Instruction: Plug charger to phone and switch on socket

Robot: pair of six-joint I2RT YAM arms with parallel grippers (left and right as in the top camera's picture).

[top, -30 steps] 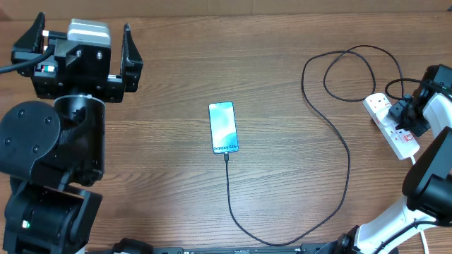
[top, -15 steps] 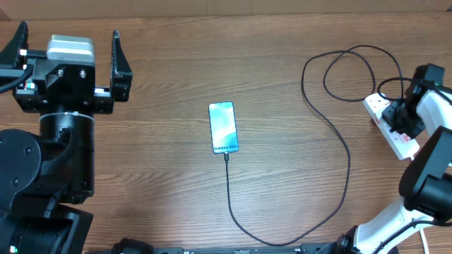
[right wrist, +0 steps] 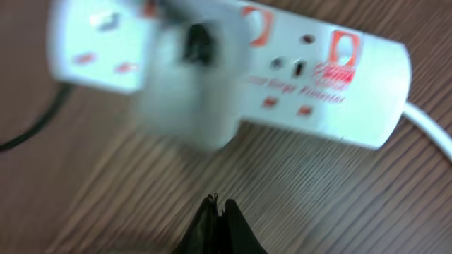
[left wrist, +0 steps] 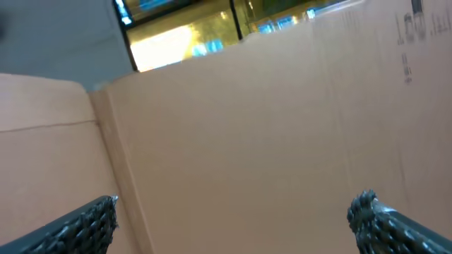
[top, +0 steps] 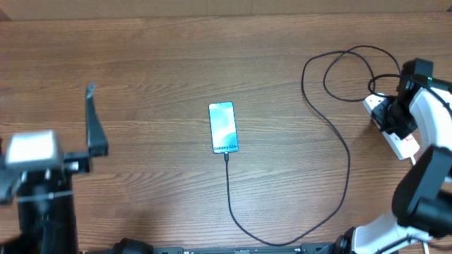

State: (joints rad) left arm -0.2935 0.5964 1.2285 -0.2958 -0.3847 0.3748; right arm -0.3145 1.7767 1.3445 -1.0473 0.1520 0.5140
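Observation:
The phone (top: 223, 127) lies screen-up and lit in the middle of the table. The charger's thin black cable (top: 348, 166) is joined to the phone's near end. It loops along the front and curls back to the socket (top: 405, 143), a white power strip at the right edge. My right gripper (top: 397, 115) hovers over the strip. In the right wrist view its fingers (right wrist: 217, 202) are shut and empty above the wood, just in front of the strip (right wrist: 332, 77). A blurred pale plug (right wrist: 187, 85) sits in one outlet. My left gripper (left wrist: 234, 212) is open and empty.
The left arm (top: 35, 183) fills the near-left corner, with one finger (top: 92, 123) sticking up. The left wrist view faces a brown cardboard wall (left wrist: 268, 127). The strip's thick white lead (right wrist: 431, 130) runs off toward the front.
The left arm has swung back and down toward the near-left corner, its gripper still open. The right gripper has shifted a little toward the far end of the power strip.

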